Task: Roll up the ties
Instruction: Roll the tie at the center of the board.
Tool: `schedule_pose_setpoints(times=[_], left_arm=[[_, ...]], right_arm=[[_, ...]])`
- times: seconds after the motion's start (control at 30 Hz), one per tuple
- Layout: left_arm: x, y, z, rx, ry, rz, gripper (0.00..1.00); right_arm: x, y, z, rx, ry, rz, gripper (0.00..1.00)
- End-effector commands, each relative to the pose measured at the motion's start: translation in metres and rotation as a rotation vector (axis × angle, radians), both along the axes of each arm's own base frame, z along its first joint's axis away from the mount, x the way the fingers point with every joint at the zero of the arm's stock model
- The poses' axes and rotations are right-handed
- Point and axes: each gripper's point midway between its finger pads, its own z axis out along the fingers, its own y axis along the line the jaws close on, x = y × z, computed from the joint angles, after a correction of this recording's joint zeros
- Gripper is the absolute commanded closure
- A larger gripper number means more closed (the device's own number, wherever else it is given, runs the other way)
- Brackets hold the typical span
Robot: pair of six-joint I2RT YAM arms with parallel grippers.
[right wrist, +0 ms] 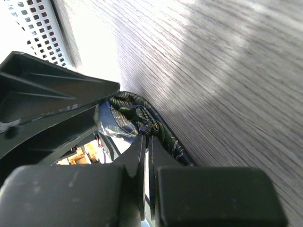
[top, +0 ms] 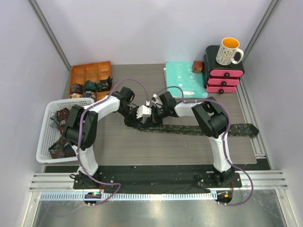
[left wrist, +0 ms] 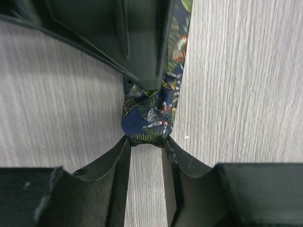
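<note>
A long dark tie with a multicolour leaf print lies flat across the table towards the right edge. Its left end is bunched into a small fold where both grippers meet. My left gripper pinches the folded end between its fingertips; it shows in the left wrist view. My right gripper is shut on the same fold, its jaws nearly touching in the right wrist view. More ties lie in a basket, and rolled ties sit in a tray.
A white basket stands at the left edge. An orange compartment tray is at the back left. A teal folder, pink drawers and a mug stand at the back right.
</note>
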Motion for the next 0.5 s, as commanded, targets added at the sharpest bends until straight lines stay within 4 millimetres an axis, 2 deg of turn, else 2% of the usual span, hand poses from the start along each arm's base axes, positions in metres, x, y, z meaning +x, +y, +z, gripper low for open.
schedule_pose_setpoints(times=[0.0,0.13,0.27,0.47], left_arm=[[0.008,-0.029,0.034,-0.103,-0.026,0.002,0.69],[0.009,-0.04,0.033,-0.107,-0.023,-0.007,0.69],[0.004,-0.053,0.026,-0.091,-0.013,-0.022,0.68],[0.001,-0.06,0.01,-0.029,-0.018,-0.044,0.67]], right_arm=[[-0.003,-0.017,-0.041,-0.106,0.035,-0.041,0.99],[-0.001,-0.015,-0.036,-0.08,0.035,-0.041,0.99],[0.0,-0.014,-0.031,-0.064,0.042,-0.047,0.99],[0.004,-0.011,-0.024,-0.024,0.024,-0.061,0.99]])
